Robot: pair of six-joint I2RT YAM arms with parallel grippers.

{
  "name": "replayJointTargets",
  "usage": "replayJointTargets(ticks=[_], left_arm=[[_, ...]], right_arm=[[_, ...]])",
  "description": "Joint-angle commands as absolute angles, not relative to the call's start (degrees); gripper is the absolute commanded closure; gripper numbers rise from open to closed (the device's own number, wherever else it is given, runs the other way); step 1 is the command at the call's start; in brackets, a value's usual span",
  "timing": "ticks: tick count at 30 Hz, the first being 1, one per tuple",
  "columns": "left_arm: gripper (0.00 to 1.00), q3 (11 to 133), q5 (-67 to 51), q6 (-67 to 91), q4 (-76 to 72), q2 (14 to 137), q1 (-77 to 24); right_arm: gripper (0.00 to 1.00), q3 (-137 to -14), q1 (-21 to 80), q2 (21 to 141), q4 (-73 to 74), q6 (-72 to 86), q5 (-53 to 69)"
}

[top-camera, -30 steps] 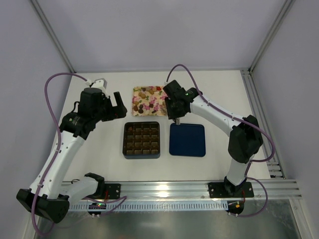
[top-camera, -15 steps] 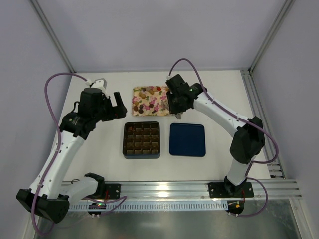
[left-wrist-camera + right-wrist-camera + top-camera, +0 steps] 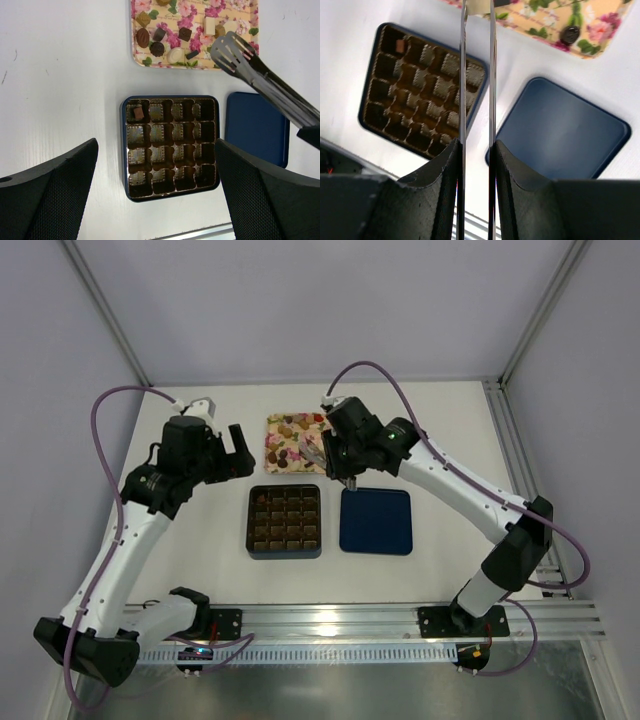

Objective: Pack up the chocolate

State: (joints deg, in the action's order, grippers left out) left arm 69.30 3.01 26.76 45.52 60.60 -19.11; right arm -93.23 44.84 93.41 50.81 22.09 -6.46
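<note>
Currently clamping tongs (image 3: 260, 80) w/ R gripper (image 3: 476, 150), blades a bit apart, tips over near-right corner of floral tray (image 3: 134, 30). Need to go left & nearer, over box, to release chocolate held in tongs; one pc in box (image 3: 122, 145), far-left cell. Holding L gripper (image 3: 242, 451) wide open, farther away.

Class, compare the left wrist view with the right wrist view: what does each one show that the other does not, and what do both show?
Only the left wrist view: the open left gripper, the slotted tips of the tongs, and the spread of chocolates on the floral tray. Only the right wrist view: the right gripper shut on the tongs' two arms. Both: the grid box with one chocolate in a corner cell, the navy lid, part of the tray.
</note>
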Motion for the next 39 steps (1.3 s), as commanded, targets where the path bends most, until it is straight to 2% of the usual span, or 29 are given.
replayJointTargets(ticks=[1,12,23,36,39], left_arm=[[0.04,71.81,4.04,26.9,45.17,60.99,-19.07],[0.04,72.16,4.57,26.89,45.88,60.64,-19.07],[0.04,71.81,4.75,26.54,46.06,60.47,-19.07],[0.04,71.46,4.75,26.63,45.88,60.82,-19.07],[0.04,71.54,4.66,26.54,45.79,60.73,-19.07]], right_arm=[[0.74,-94.13,48.68,90.53,50.54,23.73,-6.68],[0.74,-93.43,58.17,94.04,49.4,26.01,-6.42],[0.73,-92.81,59.33,97.2,48.34,25.84,-8.0],[0.54,-93.69,59.33,97.91,47.72,25.14,-8.09],[0.54,-94.13,59.33,97.74,48.07,25.05,-8.44]])
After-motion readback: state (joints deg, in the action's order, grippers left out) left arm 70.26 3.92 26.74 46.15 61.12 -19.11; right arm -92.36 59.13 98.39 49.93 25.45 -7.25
